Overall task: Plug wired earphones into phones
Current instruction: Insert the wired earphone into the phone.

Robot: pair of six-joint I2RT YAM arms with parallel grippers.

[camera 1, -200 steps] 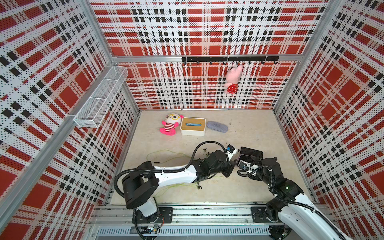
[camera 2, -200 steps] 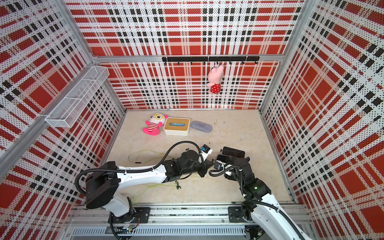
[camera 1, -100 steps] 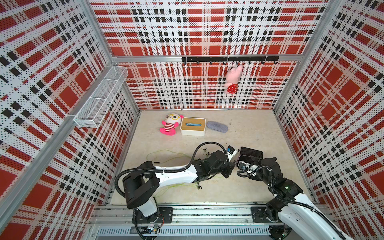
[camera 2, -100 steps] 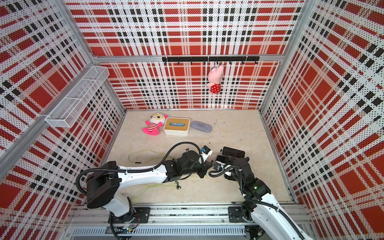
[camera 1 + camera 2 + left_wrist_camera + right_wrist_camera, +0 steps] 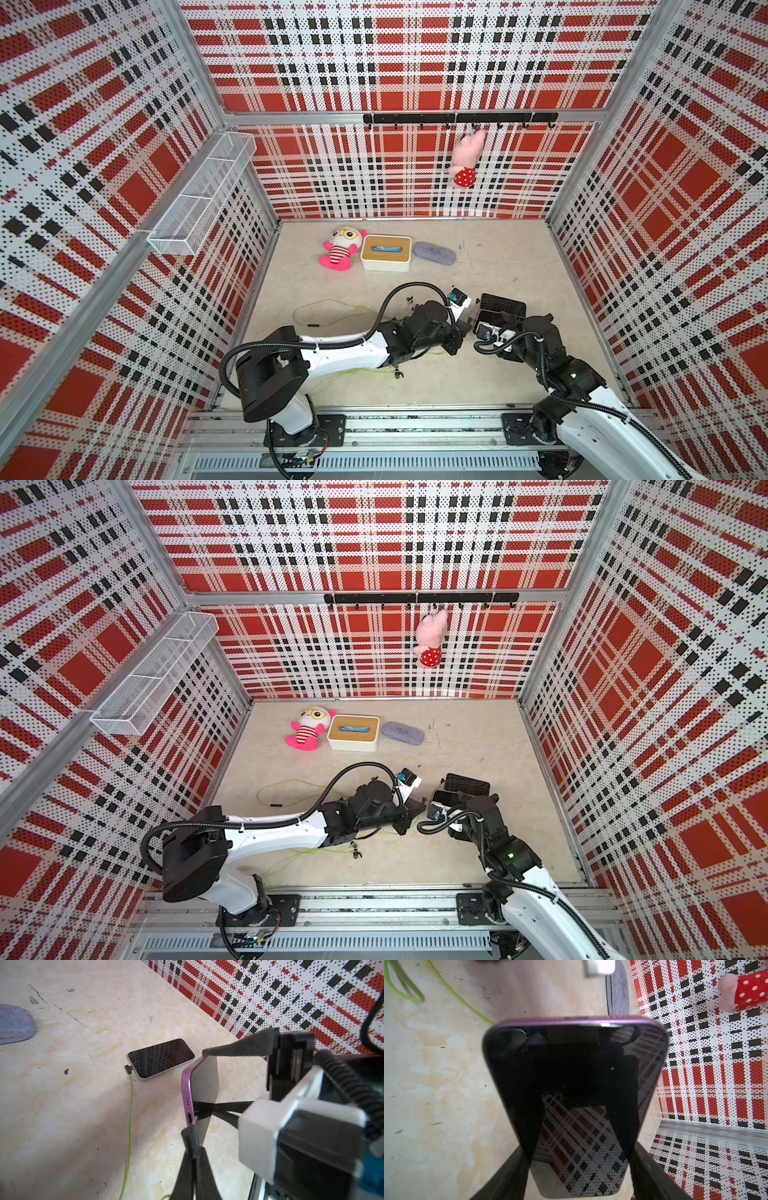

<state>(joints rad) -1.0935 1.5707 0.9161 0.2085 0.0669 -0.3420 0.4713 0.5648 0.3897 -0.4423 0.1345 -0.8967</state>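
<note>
**Top views.** In both top views the two arms meet head-on near the front of the bench. The left fingers and right fingers almost touch, and from this height neither grip can be read. A silver-edged phone lies flat just beyond the right wrist. Loose yellow-green cable loops over the bench behind the left arm.

**Left wrist view.** This view supplies the detail. The left fingers are pressed together on a small black plug. Its tip rests against the bottom edge of a purple-edged phone, right at the port, but by the look of it is not yet seated. The phone's long axis runs straight away from the plug toward the right arm, so the push must follow that line. The plug appears tilted slightly off it. The right fingers clamp the phone across its width and hold it up off the bench. Behind, the silver-edged phone lies screen-up with a second plug at its end. Cable trails away from that plug, and this set looks connected already.

**Right wrist view.** Here is what the other wrist camera cannot show: the purple-edged phone's dark screen sits square between the right fingers, one on each long side. Port and plug are hidden beyond its far edge.
</note>
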